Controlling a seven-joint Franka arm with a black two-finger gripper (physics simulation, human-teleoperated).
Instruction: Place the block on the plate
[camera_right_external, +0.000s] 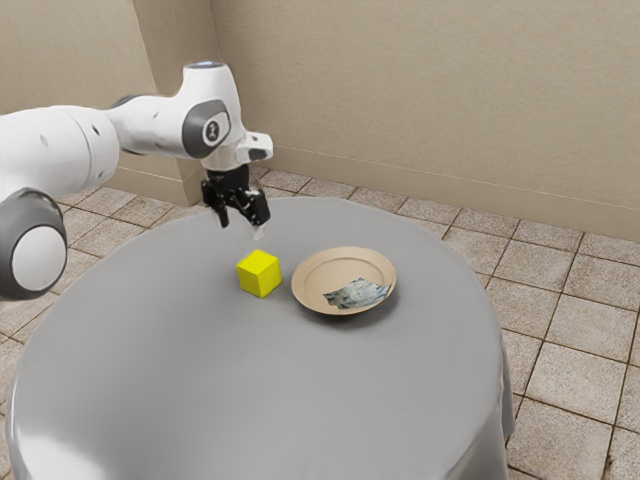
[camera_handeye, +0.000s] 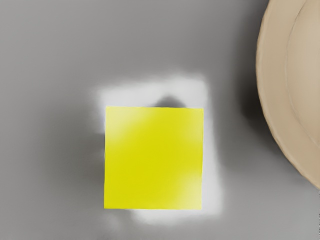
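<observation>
Over a round gray-clothed table (camera_right_external: 200, 380), the gripper (camera_right_external: 241, 221) hangs open, with the yellow cube (camera_right_external: 259, 273) on the cloth at the exterior view's five o'clock. Likely light and rigid, it suits a pinch across opposite sides; the tan plate (camera_right_external: 302, 286) lies at its three o'clock.

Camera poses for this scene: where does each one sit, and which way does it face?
Exterior view: off the arm's side, above table height, angled down over the table toward the wall; arm and open gripper in frame.
Wrist view: on the arm's hand, facing roughly straight down at the block's top.
Shared: yellow block, plate (partly cropped in wrist view), tabletop.
</observation>
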